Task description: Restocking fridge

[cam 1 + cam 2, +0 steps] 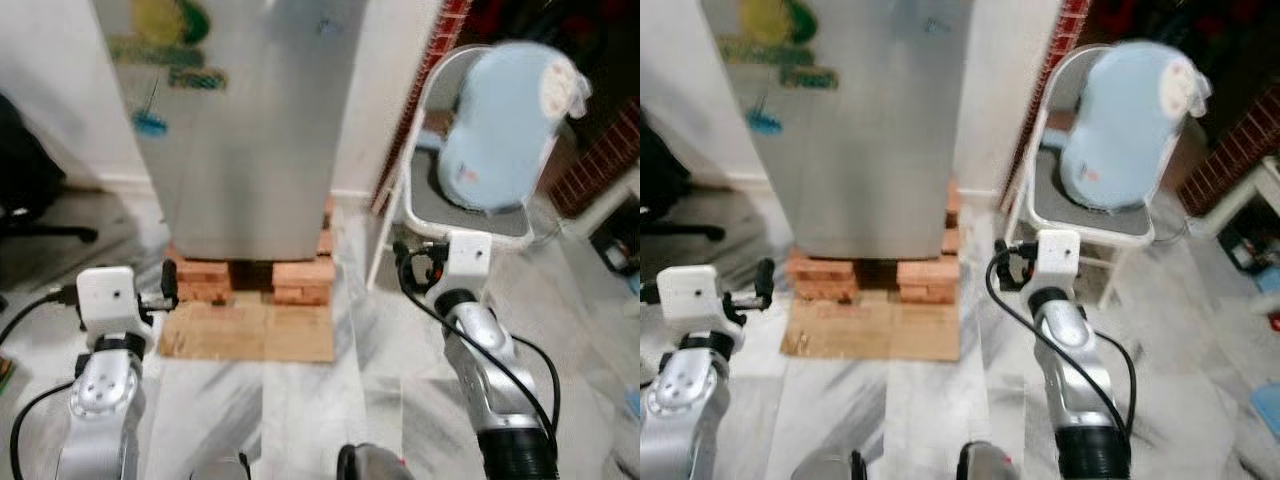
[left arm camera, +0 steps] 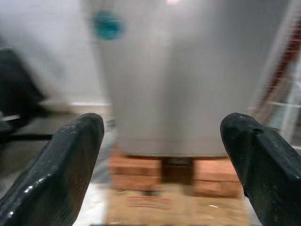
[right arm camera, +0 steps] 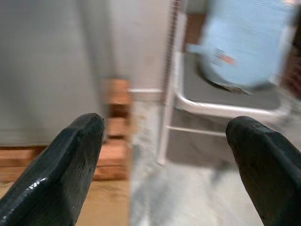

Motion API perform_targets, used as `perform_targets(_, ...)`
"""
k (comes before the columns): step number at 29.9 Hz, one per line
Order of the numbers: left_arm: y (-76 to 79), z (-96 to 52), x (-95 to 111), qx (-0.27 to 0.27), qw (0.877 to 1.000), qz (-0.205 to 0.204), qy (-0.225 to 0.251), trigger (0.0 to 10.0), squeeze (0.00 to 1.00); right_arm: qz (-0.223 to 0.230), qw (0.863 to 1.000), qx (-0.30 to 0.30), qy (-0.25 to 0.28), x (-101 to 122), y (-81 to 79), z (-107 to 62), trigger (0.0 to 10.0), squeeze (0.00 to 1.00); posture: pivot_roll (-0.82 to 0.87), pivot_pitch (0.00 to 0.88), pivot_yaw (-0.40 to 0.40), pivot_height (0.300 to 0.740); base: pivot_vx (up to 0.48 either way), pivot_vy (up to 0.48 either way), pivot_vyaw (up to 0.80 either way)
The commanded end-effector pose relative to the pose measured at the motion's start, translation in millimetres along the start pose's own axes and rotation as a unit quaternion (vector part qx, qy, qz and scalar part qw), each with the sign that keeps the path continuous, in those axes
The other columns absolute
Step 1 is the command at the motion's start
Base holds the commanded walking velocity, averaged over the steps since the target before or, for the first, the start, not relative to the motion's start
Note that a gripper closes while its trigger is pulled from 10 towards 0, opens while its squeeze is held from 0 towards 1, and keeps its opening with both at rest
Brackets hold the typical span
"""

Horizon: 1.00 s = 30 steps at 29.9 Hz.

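a tall silver fridge [image 1: 250, 120] fills the middle of the head views, its door closed and facing the robot, with blurred yellow, green and blue stickers [image 1: 165, 45] on the upper left of the door. it stands raised on stacks of red bricks [image 1: 300, 275], with a dark gap between the stacks, and a flat sheet of cardboard [image 1: 250, 332] lies on the grey marble floor [image 1: 330, 400] just in front of them. to the right of the fridge, past a strip of white wall, a white-framed chair [image 1: 415, 200] holds a large pale blue container [image 1: 505, 125] that leans on its seat; the picture is too blurred to say more about it. brick-red surfaces show behind the chair. at the far left edge a dark shape, perhaps the base of an office chair [image 1: 30, 190], rests on the floor.

both silver arms are raised forward at about the same height. the left gripper [image 2: 162, 155] points at the lower part of the fridge and the bricks, its two black fingers [image 2: 70, 160] spread wide with nothing between them. the right gripper [image 3: 164, 155] points toward the gap between the fridge's right side and the chair, its fingers [image 3: 68, 160] likewise spread apart and holding nothing. neither gripper touches the fridge; both are well short of it.
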<state>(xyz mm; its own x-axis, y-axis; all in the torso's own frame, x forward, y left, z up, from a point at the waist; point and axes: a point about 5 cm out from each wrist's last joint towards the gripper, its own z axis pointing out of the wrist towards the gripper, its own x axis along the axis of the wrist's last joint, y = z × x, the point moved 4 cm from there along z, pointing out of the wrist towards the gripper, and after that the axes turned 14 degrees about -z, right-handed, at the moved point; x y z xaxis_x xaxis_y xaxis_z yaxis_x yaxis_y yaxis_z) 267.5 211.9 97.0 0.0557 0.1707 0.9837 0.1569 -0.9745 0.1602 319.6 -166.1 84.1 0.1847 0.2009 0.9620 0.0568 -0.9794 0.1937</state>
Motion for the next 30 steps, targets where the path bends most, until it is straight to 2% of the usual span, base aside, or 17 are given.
perform_targets(1,3.3,-0.7,2,-0.010,1.000,0.001,0.003,10.0,0.00,-0.003,1.000,-0.009,0.015,8,4.7,-0.9,10.0,0.00,0.05,0.064,-0.062,0.740,0.000,0.000,-0.52)
perform_targets(5,4.5,4.3,5,-0.012,1.000,0.006,0.007,10.0,0.00,-0.002,1.000,-0.004,0.020,10,2.4,-1.1,10.0,0.00,0.06,0.062,-0.065,0.740,0.000,0.000,0.00)
perform_targets(12,3.1,1.4,0,-0.008,1.000,-0.003,-0.003,10.0,0.00,0.005,1.000,-0.007,0.013,6,2.7,-2.4,10.0,0.00,0.06,0.045,-0.054,0.740,0.000,0.000,0.00)
perform_targets(15,5.5,0.3,-5,-0.014,1.000,-0.010,-0.016,10.0,0.00,0.010,1.000,-0.008,0.011,4,1.6,-1.8,10.0,0.00,0.06,0.039,-0.050,0.740,0.000,0.216,-0.80)
perform_targets(19,12.5,1.4,-2,-0.033,0.999,-0.012,-0.011,10.0,0.00,0.006,1.000,-0.007,0.014,6,0.8,-1.7,10.0,0.00,0.06,0.043,-0.052,0.740,0.000,0.204,-0.80)
perform_targets(30,10.9,2.8,-1,-0.034,0.999,-0.006,-0.010,10.0,0.00,0.005,1.000,-0.008,0.009,3,0.8,-1.6,10.0,0.00,0.06,0.051,-0.051,0.740,0.000,0.031,-0.80)
